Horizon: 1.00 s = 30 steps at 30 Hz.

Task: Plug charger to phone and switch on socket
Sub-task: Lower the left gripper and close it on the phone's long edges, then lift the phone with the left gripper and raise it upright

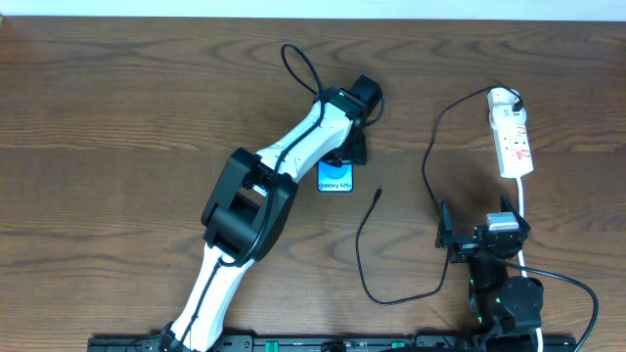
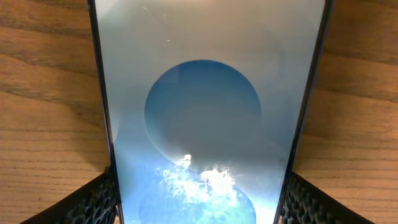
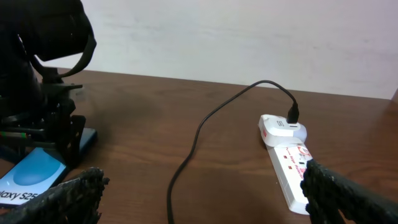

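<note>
The phone [image 1: 335,178] lies flat at the table's middle, its blue-and-white screen up. My left gripper [image 1: 344,154] is over its far part and shut on the phone; in the left wrist view the phone [image 2: 199,93] fills the picture with a finger of the left gripper [image 2: 199,208] against each long edge. The charger [image 1: 360,249], a thin black cable, loops from the socket [image 1: 514,137] to its loose tip [image 1: 379,193], right of the phone and apart from it. My right gripper [image 1: 481,225] is open and empty, below the socket. In the right wrist view, the right gripper [image 3: 200,186] frames the charger [image 3: 186,155] and socket [image 3: 289,165].
The socket's white cord [image 1: 528,200] runs down past my right gripper. The left arm [image 1: 249,200] lies diagonally across the table's left half. A pale wall [image 3: 249,37] stands behind the far table edge.
</note>
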Available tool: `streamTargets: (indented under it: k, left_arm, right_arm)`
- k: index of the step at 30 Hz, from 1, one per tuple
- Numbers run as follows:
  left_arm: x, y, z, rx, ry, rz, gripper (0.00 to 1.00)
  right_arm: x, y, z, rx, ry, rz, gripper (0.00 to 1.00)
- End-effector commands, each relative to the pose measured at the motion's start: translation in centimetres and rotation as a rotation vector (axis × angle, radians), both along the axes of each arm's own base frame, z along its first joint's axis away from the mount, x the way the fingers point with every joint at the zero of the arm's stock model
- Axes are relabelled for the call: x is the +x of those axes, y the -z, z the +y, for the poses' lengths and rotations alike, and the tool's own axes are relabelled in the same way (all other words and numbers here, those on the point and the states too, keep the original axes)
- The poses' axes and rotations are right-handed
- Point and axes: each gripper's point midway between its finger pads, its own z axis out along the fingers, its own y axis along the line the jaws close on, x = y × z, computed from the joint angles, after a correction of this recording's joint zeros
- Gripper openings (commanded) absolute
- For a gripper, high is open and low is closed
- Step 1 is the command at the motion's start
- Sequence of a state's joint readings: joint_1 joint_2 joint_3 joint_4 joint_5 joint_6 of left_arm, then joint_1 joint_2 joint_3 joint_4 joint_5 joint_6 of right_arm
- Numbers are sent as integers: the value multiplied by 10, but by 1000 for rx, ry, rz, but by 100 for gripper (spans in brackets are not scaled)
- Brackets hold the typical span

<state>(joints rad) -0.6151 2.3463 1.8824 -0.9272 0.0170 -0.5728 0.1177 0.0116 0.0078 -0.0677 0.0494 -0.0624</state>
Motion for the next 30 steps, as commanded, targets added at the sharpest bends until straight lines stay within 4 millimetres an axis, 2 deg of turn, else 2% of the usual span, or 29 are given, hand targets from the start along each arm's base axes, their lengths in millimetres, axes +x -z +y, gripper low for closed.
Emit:
streamTargets:
  k: [1, 8, 16, 18, 23, 30]
  left_arm:
    - [5, -3, 14, 15, -27, 1, 74]
    - [7, -21, 20, -5, -44, -11, 74]
    - [0, -69, 7, -126, -34, -28, 74]
    - [-5, -82, 0, -204, -31, -2, 74]
    - [-18, -97, -12, -402, -46, 131, 74]
    - [-20, -132, -11, -735, -113, 322, 74]
  right_arm:
    - [0, 0, 1, 2, -3, -1, 99]
    - [0, 0, 1, 1, -3, -1, 99]
    - [0, 0, 1, 1, -3, -1, 99]
    - [0, 0, 1, 1, -3, -1, 99]
    - [0, 0, 1, 2, -3, -1, 99]
    - [0, 0, 1, 1, -3, -1, 99]
